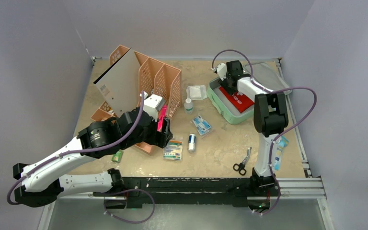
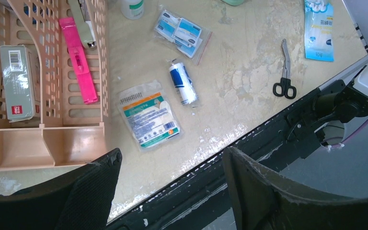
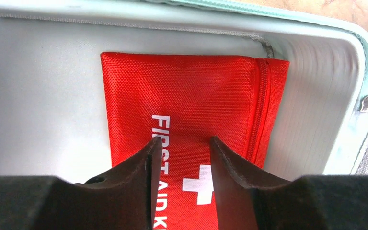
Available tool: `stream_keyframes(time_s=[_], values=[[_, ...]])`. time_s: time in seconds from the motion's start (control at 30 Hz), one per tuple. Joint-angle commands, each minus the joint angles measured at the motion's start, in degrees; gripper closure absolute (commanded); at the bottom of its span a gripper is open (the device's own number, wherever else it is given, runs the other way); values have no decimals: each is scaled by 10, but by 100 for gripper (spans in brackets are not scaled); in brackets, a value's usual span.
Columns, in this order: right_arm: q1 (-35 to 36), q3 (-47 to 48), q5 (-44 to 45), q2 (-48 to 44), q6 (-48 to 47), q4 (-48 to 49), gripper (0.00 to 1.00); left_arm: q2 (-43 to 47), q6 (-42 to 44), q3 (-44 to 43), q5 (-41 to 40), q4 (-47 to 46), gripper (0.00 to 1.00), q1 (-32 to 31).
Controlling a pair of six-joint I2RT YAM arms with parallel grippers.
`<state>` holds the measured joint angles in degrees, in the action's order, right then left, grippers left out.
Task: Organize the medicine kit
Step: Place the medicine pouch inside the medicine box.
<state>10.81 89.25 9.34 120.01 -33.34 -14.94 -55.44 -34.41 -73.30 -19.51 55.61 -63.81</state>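
Note:
The mint-green medicine kit (image 1: 224, 111) lies open at the back right, its grey-lined lid (image 1: 270, 73) folded back. A red "FIRST AID KIT" pouch (image 1: 240, 101) lies flat inside it. My right gripper (image 1: 226, 79) hovers low over the pouch (image 3: 187, 91) with the jaws parted and nothing between them (image 3: 182, 141). The kit's grey wall (image 3: 316, 96) shows to the right. My left gripper (image 1: 165, 135) is open and empty (image 2: 172, 153) above the table, beside the orange rack.
On the table lie a gauze packet (image 2: 148, 115), a blue-white roll (image 2: 183, 84), a blue packet (image 2: 182, 32), a bottle (image 1: 188, 105), a white pad (image 1: 196, 91), scissors (image 2: 284, 76) and a blue sachet (image 2: 318, 28). The orange rack (image 1: 158, 81) holds a pink item (image 2: 79, 60) and a green box (image 2: 17, 81).

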Motion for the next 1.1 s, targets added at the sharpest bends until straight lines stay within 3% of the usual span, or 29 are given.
stream_keyframes(time_s=[0.0,0.17,0.27,0.57,0.77,0.93,1.07], values=[[-3,15,-11,9,25,22,57,2,-10,-23,2,-1,25,0],[-3,39,-20,-8,49,-11,57,1,-10,-26,3,-1,25,0],[-3,50,-54,-39,70,-58,49,1,-9,-25,2,-1,25,0],[-4,42,-32,-67,84,-191,26,13,-6,-13,6,-6,25,0],[-4,-14,4,-84,84,-176,26,28,-5,-4,0,-5,25,0],[-9,8,-6,-49,84,-192,26,32,-6,-1,-3,-7,25,0],[-9,20,49,-19,84,-179,26,32,-6,-2,-2,-6,25,0]])
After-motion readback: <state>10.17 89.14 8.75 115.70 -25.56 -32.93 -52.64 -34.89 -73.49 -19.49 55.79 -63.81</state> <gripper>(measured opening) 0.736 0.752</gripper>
